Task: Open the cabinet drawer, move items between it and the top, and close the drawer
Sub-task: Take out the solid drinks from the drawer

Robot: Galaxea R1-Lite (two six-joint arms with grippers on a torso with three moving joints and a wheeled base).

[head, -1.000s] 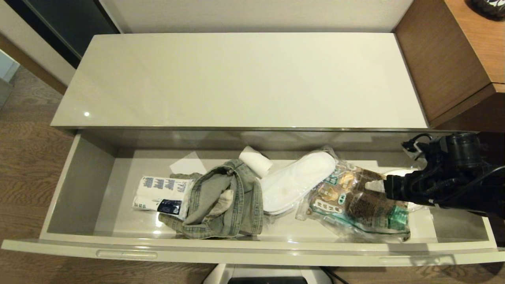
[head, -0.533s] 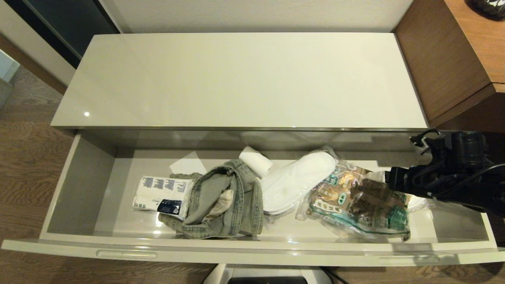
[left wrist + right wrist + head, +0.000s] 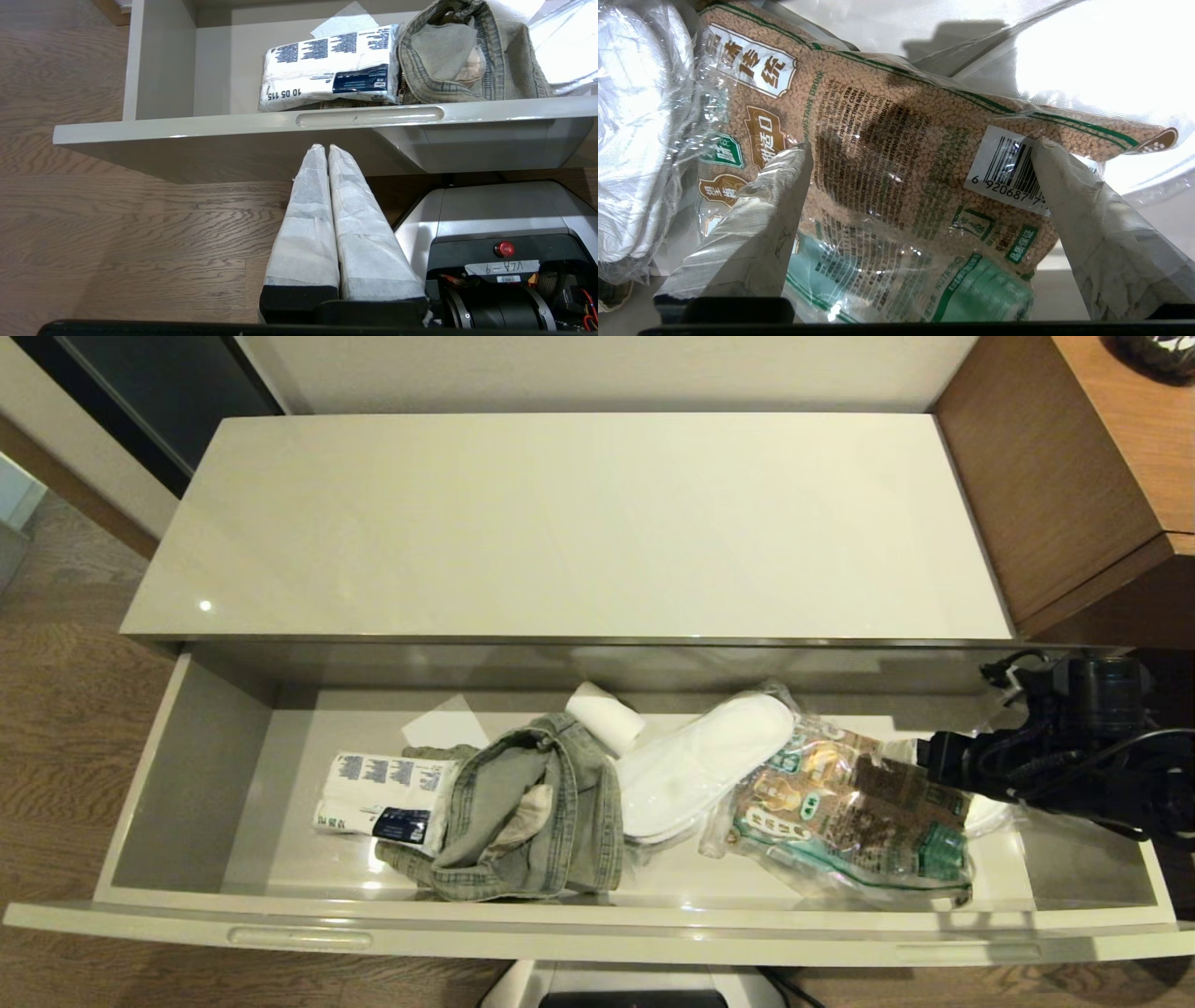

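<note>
Drawer pulled fully out below the glossy cream cabinet top.

Right claw is inside the drawer at its right end, low over the clear crinkly bag of brown granules with green-white print. Its two wrapped fingers are spread wide; the bag's printed middle lies between them, one tip at the bag's brown-and-white badges, the other at the barcode label. Whether the tips press the film or sit just above it cannot be told. In the head view the right arm's black wrist covers the bag's far right edge.

Beyond the bag, on the side away from the right claw, lie the white slippers in clear wrap, touching the bag's edge. A small white roll sits at the slippers' far end, toward the drawer's back wall. Next out from the claw is the faded denim garment, crumpled, against the slippers. Farthest from the right claw is the white plastic pack with blue print and a dark label, partly resting on the denim.

Left claw is outside the drawer, below its front panel, fingers pressed together and holding nothing. The tips point up at the recessed handle; the white pack lies just past that handle, inside the drawer.
</note>
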